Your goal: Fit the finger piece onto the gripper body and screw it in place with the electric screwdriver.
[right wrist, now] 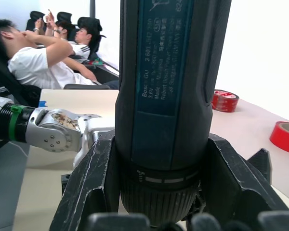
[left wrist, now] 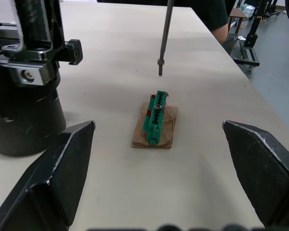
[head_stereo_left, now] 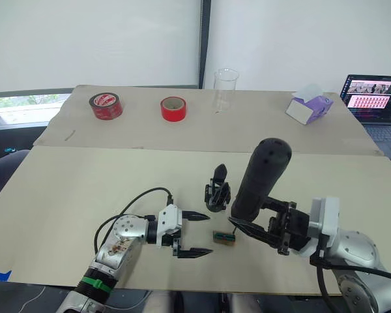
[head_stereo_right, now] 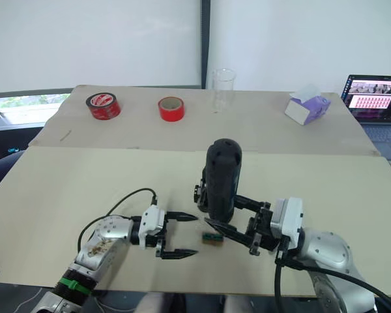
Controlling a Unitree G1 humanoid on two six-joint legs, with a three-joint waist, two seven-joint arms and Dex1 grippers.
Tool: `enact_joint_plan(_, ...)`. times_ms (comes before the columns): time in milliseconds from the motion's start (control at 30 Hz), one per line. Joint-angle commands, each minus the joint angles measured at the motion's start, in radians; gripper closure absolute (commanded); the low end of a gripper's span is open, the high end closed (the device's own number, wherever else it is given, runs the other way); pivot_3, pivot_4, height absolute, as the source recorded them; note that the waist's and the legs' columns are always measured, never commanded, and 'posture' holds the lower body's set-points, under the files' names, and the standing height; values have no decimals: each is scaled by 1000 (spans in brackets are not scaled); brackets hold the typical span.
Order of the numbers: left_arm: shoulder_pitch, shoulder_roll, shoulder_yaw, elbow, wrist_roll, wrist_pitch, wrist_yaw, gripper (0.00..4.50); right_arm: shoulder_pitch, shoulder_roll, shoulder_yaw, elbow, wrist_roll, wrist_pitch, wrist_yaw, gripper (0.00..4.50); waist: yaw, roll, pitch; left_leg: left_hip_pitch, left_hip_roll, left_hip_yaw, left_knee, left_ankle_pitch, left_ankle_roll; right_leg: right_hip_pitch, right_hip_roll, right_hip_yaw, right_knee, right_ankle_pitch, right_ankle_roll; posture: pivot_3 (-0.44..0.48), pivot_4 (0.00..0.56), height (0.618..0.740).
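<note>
My right gripper [head_stereo_left: 238, 220] is shut on the electric screwdriver [head_stereo_left: 260, 179], a thick black cylinder held nearly upright at the table's centre. Its thin metal bit [left wrist: 164, 38] points down just above a small green-brown block [head_stereo_left: 224, 237]. Just to the left and behind it, the gripper body [head_stereo_left: 217, 194] stands on the table. A pointed black finger [head_stereo_left: 218, 173] sticks up from it; I cannot tell if this is the finger piece. My left gripper [head_stereo_left: 208, 233] is open, low over the table, its fingers pointing at the block from the left.
Two red tape rolls [head_stereo_left: 105, 105] [head_stereo_left: 173, 108], a clear beaker [head_stereo_left: 225, 89] and a purple tissue box [head_stereo_left: 309, 107] stand along the far side. A laptop [head_stereo_left: 375, 98] is at the far right. Seated people [right wrist: 33, 53] show beyond the table.
</note>
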Motion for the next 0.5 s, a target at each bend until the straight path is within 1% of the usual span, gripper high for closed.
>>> enact_joint_plan(33, 16, 11, 45, -68, -52, 7, 5, 0, -44, -12, -73, -63, 83, 15, -40, 2593, 0, 0, 0, 0, 0, 0, 0, 0, 0, 0, 0, 0, 0, 0, 0, 0, 150, 740)
enact_joint_plan(233, 16, 43, 117, -114, -114, 70, 20, 0, -106, -31, -118, -49, 146, 55, -73, 2593, -1, 0, 0, 0, 0, 0, 0, 0, 0, 0, 0, 0, 0, 0, 0, 0, 150, 740)
enact_joint_plan(333, -2, 50, 151, -141, -159, 128, 35, 0, -155, -34, -129, -14, 160, 67, -83, 2593, 0, 0, 0, 0, 0, 0, 0, 0, 0, 0, 0, 0, 0, 0, 0, 0, 150, 740)
enact_joint_plan(500, -42, 49, 190, -145, -188, 198, 77, 0, -250, -27, -144, 63, 174, 91, -108, 2593, 0, 0, 0, 0, 0, 0, 1, 0, 0, 0, 0, 0, 0, 0, 0, 0, 150, 740)
